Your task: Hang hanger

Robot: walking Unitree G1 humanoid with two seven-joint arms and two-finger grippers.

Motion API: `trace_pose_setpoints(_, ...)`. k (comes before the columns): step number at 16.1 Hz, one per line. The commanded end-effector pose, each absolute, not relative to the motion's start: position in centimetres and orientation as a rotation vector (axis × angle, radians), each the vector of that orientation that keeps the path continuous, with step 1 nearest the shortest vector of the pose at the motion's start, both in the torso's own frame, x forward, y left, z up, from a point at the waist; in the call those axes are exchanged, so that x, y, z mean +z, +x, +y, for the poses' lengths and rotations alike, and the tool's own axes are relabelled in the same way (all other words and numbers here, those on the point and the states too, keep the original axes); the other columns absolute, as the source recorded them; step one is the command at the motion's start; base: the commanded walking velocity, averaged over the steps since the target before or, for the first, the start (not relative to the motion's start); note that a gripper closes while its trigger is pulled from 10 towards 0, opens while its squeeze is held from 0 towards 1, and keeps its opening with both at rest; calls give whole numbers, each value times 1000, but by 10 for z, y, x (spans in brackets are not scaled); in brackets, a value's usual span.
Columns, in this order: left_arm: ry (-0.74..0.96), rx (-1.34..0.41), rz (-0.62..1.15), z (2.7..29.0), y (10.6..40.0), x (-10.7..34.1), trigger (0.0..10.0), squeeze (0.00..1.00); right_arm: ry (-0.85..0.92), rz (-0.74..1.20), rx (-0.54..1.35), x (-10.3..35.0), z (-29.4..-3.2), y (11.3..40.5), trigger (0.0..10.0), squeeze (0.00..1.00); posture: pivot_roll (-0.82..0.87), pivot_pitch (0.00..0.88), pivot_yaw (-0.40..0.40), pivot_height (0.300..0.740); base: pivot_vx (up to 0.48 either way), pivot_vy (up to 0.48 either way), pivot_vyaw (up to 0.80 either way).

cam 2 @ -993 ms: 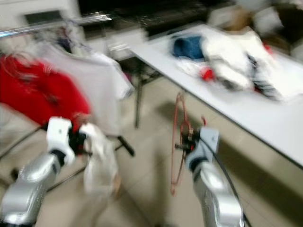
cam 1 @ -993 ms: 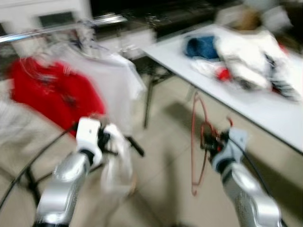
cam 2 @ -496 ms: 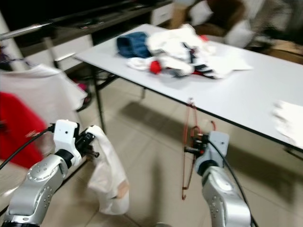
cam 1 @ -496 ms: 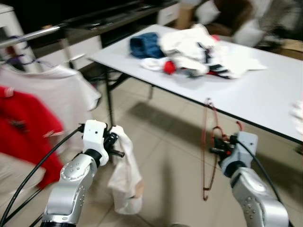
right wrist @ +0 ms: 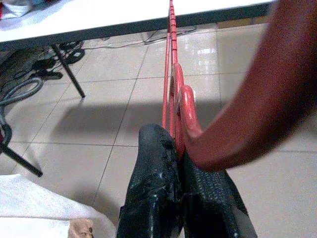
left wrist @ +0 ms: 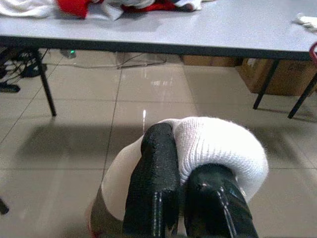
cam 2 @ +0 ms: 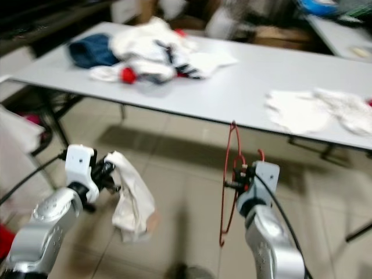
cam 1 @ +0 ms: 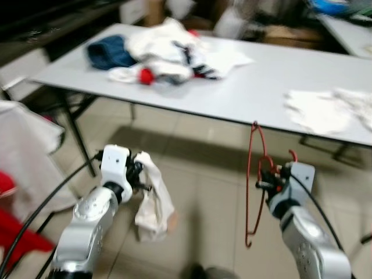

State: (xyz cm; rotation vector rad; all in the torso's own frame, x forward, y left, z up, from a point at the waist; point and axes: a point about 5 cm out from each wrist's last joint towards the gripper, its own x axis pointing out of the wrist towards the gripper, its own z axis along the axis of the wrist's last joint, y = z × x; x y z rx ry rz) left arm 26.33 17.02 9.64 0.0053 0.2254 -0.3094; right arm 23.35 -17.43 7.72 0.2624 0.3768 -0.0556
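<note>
Camera has swung right: garment rack gone from centre, table point(cam 1: 256, 87) now ahead. Right gripper point(cam 1: 268, 180) fingers pinch red hanger point(cam 1: 251, 180), hanging upright before the table edge. Left gripper point(cam 1: 138, 177) fingers clamp white cloth point(cam 1: 154, 200).

A long grey table point(cam 1: 256, 93) on dark folding legs was seen across the upper part of the frame, above a floor point(cam 1: 203, 192) of beige tiles. A heap of white and red clothes point(cam 1: 174, 52) was piled at the table's upper left, with a blue garment point(cam 1: 107, 52) touching its left edge. A white cloth point(cam 1: 328, 110) was spread flat near the right end.
</note>
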Motion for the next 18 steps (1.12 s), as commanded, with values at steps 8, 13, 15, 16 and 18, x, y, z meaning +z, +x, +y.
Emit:
trace_pose_setpoints(8, 13, -316, 193, 169, 271, 103, 10000, 0, 248, 342, -68, 86, -178, 238, 10000, 0, -74, 0, 5, 740, 0, 246, -188)
trace_pose_setpoints(13, 16, -318, 191, 170, 273, 103, 10000, 0, 250, 346, -66, 85, -177, 238, 10000, 0, -77, 0, 11, 740, 0, 292, -458)
trace_pose_setpoints(15, 17, -321, 191, 169, 274, 103, 10000, 0, 256, 348, -72, 85, -177, 237, 10000, 0, -80, 0, 17, 740, 0, 341, 0)
trace_pose_setpoints(16, 17, -324, 191, 169, 275, 103, 10000, 0, 258, 348, -77, 85, -177, 237, 10000, 0, -82, 0, 20, 740, 0, 341, 0)
trace_pose_setpoints(18, 16, -327, 187, 168, 278, 104, 10000, 0, 261, 344, -83, 86, -178, 237, 10000, 0, -85, 0, 23, 740, 0, 341, 0)
